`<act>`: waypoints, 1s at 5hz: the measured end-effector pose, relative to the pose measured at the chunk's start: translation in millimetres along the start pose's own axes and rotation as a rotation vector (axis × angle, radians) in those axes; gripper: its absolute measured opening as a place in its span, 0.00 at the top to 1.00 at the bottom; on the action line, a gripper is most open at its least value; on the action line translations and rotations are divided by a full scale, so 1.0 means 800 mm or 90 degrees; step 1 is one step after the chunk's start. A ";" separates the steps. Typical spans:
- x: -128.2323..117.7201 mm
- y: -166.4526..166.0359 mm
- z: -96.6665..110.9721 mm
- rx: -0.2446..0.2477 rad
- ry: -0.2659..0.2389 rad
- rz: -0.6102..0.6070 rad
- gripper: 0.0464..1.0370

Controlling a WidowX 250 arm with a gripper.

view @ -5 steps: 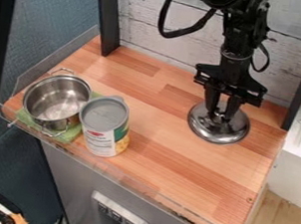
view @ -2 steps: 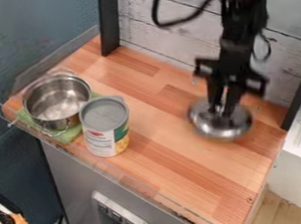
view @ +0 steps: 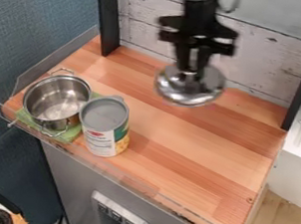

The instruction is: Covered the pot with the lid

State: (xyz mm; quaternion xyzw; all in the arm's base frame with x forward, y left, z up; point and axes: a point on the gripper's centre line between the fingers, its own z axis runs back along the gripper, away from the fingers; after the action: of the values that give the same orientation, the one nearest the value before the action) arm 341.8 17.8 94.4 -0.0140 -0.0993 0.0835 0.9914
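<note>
Lid [view: 208, 88] higher, beneath the fingers [view: 183, 57]

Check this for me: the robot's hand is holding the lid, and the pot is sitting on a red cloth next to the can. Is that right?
Not quite: the cloth-like piece under the pot is green, not red, as the camera view shows.

A wooden counter [view: 182, 157] holds a green mat [view: 70, 136] and can [view: 103, 122].

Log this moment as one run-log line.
gripper: closed on lid, held above counter | pot: uncovered | can: upright beside pot | status: lid not yet placed
</note>
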 end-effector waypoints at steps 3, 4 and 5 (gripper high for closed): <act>-0.077 0.173 0.023 0.060 0.018 0.196 0.76; -0.091 0.208 0.024 0.065 0.020 0.243 0.76; -0.102 0.222 0.000 0.058 0.052 0.261 0.76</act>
State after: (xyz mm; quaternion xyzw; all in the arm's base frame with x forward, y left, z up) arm 234.5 179.1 70.5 0.0079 -0.0505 0.2870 0.9566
